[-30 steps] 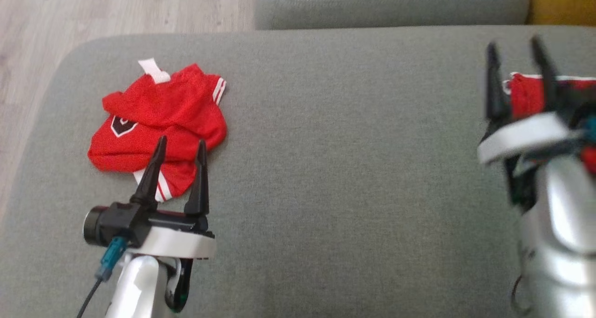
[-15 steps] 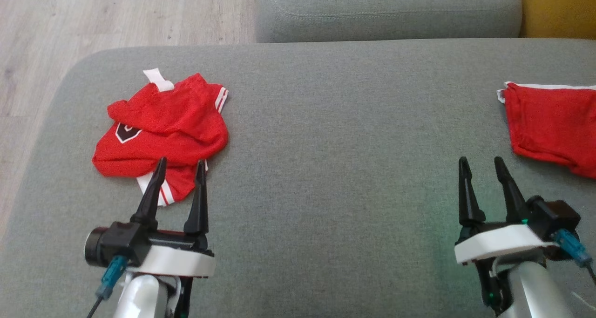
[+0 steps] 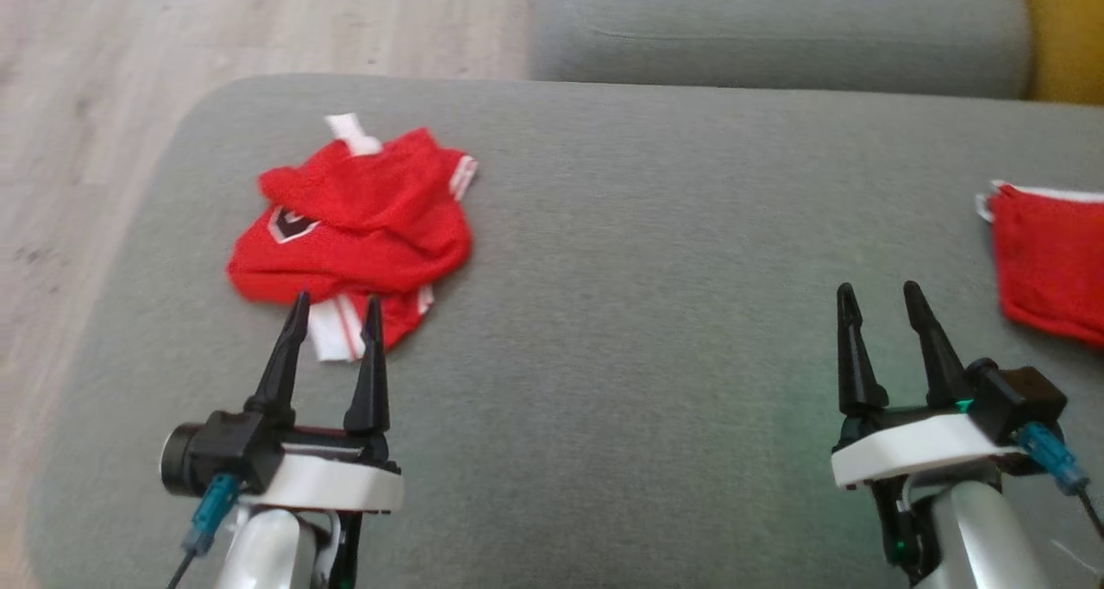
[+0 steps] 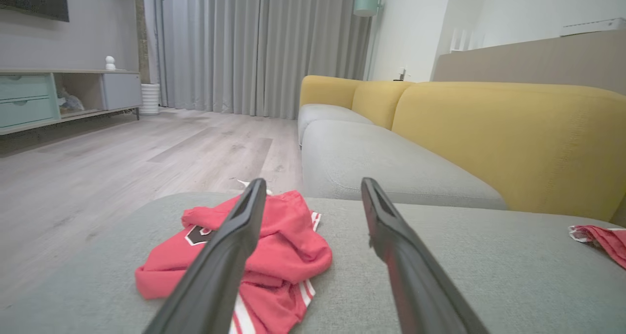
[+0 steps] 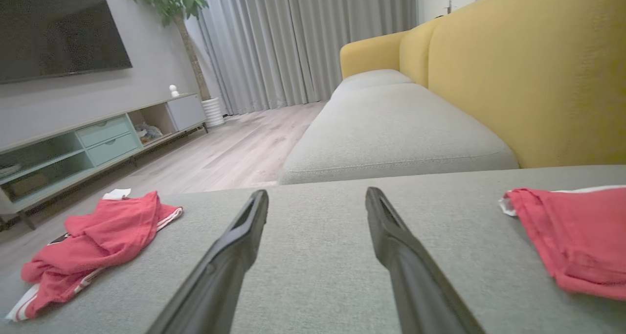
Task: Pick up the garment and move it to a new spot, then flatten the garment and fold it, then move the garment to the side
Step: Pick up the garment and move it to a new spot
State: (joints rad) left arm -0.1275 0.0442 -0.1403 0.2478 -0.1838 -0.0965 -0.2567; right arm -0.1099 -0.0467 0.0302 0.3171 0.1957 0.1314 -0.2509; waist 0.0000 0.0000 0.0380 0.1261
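Observation:
A crumpled red garment point(image 3: 354, 227) with white stripes and a black badge lies at the left of the grey cushion point(image 3: 647, 253). My left gripper point(image 3: 336, 300) is open, its tips just short of the garment's near edge and holding nothing. In the left wrist view the garment point(image 4: 293, 246) lies beyond and under the left finger of that gripper point(image 4: 313, 182). A second, flatter red garment point(image 3: 1048, 261) lies at the right edge. My right gripper point(image 3: 878, 289) stands open and empty to its left, apart from it. The right wrist view has both garments, crumpled point(image 5: 93, 241) and flat point(image 5: 577, 236), either side of the gripper point(image 5: 317, 192).
Wooden floor point(image 3: 103, 72) runs along the cushion's left edge and far left corner. Another grey sofa seat point(image 3: 776, 28) lies behind, with a yellow backrest point(image 3: 1065, 37) at the far right. Bare grey cushion stretches between the two garments.
My right gripper has drawn back from the red garment at the right and come down to the lower right, open. The camera has turned slightly. The left gripper has moved a little.

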